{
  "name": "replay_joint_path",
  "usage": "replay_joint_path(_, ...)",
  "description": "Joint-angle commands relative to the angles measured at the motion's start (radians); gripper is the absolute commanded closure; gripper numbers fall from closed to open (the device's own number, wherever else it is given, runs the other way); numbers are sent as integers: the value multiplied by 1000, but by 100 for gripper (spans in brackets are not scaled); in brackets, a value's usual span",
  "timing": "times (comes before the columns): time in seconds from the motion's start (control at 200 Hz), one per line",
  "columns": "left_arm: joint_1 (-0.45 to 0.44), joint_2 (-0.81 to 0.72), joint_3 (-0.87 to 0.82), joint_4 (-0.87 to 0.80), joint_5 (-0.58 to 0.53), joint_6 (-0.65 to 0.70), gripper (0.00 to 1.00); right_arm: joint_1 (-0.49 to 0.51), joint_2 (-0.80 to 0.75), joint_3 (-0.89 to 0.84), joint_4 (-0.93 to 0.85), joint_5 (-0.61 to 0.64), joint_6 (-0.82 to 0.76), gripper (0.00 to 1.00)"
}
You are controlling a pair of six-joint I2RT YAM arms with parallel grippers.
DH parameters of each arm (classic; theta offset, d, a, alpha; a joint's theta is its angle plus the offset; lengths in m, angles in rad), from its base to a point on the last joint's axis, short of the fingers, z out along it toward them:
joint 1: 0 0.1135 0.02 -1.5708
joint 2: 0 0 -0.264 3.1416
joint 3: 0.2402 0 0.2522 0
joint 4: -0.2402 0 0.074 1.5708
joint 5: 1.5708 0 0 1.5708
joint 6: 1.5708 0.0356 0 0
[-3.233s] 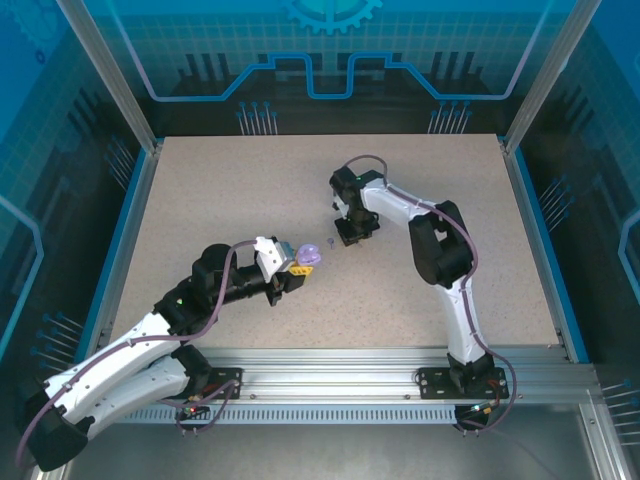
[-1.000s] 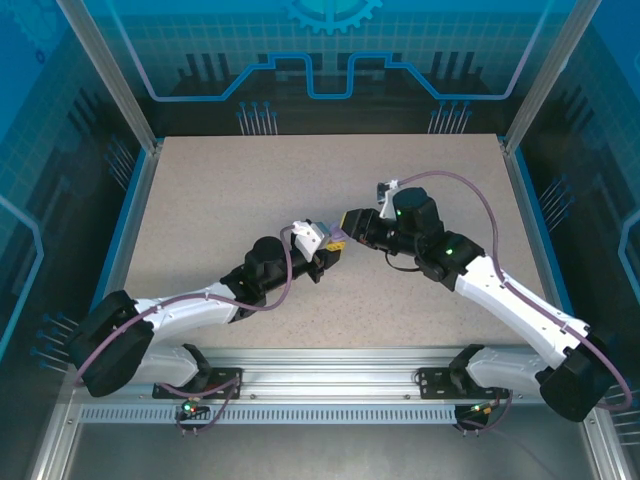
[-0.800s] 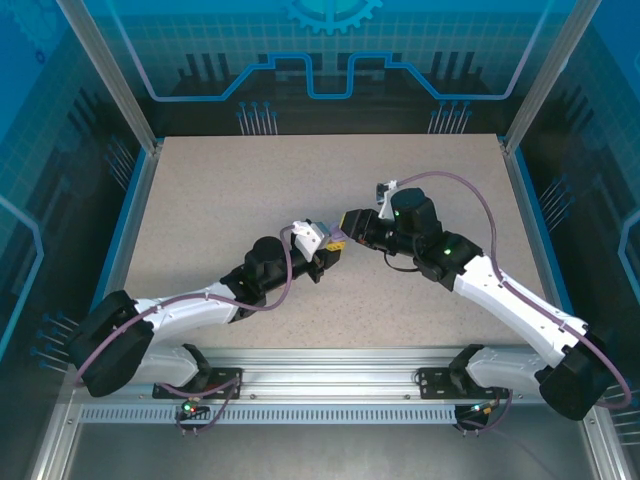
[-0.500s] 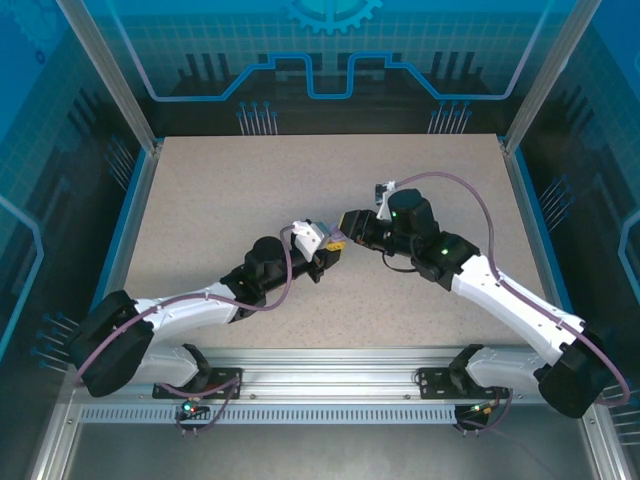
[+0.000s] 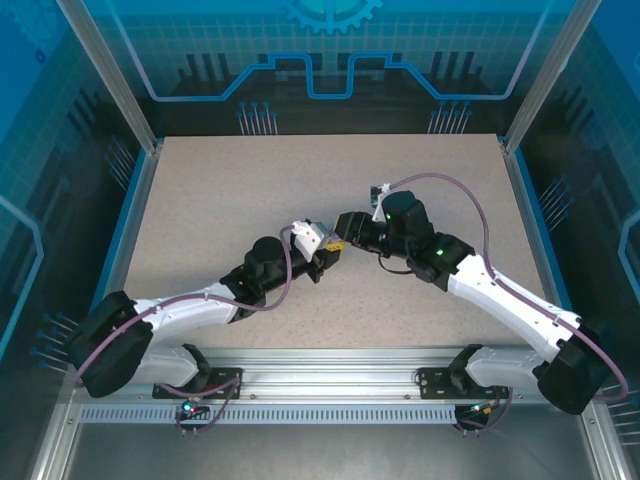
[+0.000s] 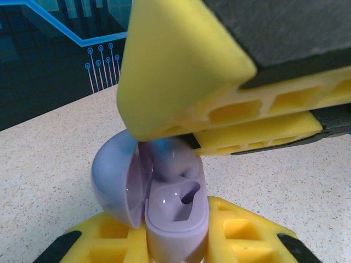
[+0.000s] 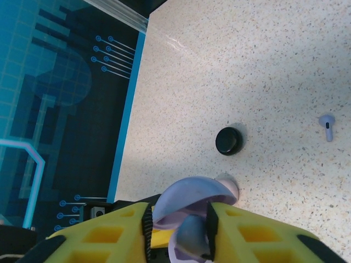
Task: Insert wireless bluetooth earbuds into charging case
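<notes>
One lilac earbud (image 7: 327, 127) lies loose on the speckled table (image 7: 274, 66), near a small black round object (image 7: 228, 141). Your left gripper (image 6: 175, 241) is clamped on the open lilac charging case (image 6: 176, 211), which shows one bare socket. Your right gripper (image 7: 178, 230) hovers at the case's mouth with its fingers slightly parted, and you cannot tell whether they grip anything.

**Even Light on the Bench, Blur at the Lens**

Bright, diffuse light from above falls evenly on the speckled beige tabletop (image 5: 220, 200), leaving only short, soft shadows under the arms. In the right wrist view a white glare streak marks the tabletop's far edge. In the left wrist view the yellow wedge-shaped plastic finger (image 6: 175, 66) nearest the lens is blurred, and the glossy open lilac case (image 6: 164, 203) carries pale highlights.
</notes>
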Motion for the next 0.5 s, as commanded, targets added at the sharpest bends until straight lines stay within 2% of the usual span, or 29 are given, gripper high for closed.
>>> replay_joint_path(0.0, -7, -31, 12, 62, -19, -15, 91, 19, -14, -25, -29, 33, -8, 63)
replay_joint_path(0.31, -7, -37, 2, 58, -21, -9, 91, 16, -61, 36, -153, 102, -105, 57)
replay_joint_path(0.42, -7, -47, -3, 48, -21, -2, 91, 4, -78, 67, -220, 114, -188, 52)
replay_joint_path(0.495, -7, -60, -8, 40, -25, 7, 91, -13, -94, 85, -268, 111, -260, 45)
